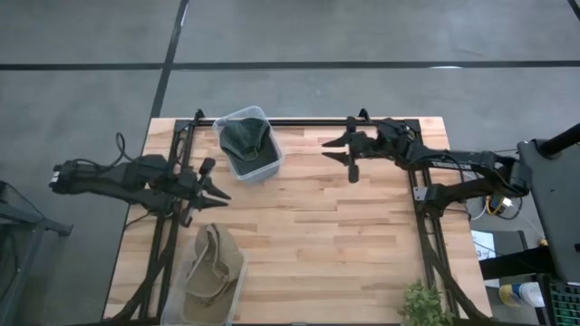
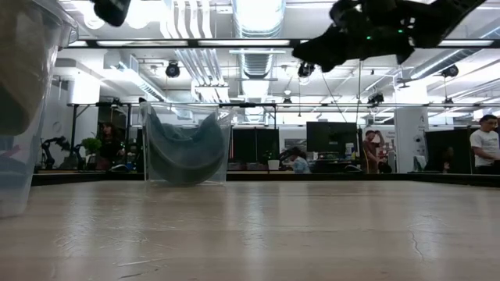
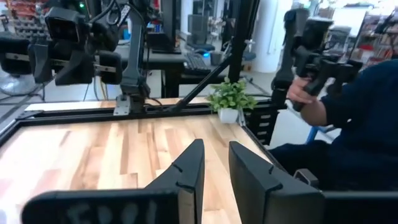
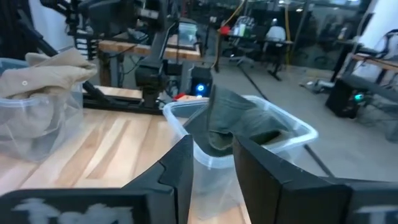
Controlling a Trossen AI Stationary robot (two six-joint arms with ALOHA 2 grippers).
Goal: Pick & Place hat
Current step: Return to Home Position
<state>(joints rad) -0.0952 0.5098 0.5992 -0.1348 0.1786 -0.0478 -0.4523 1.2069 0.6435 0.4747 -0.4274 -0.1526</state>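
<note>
A dark green hat (image 1: 245, 138) sits crumpled inside a clear plastic bin (image 1: 265, 163) near the table's far edge; it also shows in the right wrist view (image 4: 239, 121) and the low view (image 2: 186, 152). A tan hat (image 1: 213, 267) lies in a second clear bin (image 1: 195, 308) at the near left, with its top above the rim (image 4: 46, 71). My left gripper (image 1: 217, 188) hovers open between the two bins, holding nothing (image 3: 216, 168). My right gripper (image 1: 331, 150) is open above the table, to the right of the green hat's bin and pointing at it (image 4: 213, 165).
A small potted plant (image 1: 424, 303) stands at the near right corner. Black frame rails (image 1: 426, 226) run along the table's left and right sides. Bare wood (image 1: 317, 226) lies between the arms. A person in dark blue (image 3: 348, 118) sits beyond the near edge.
</note>
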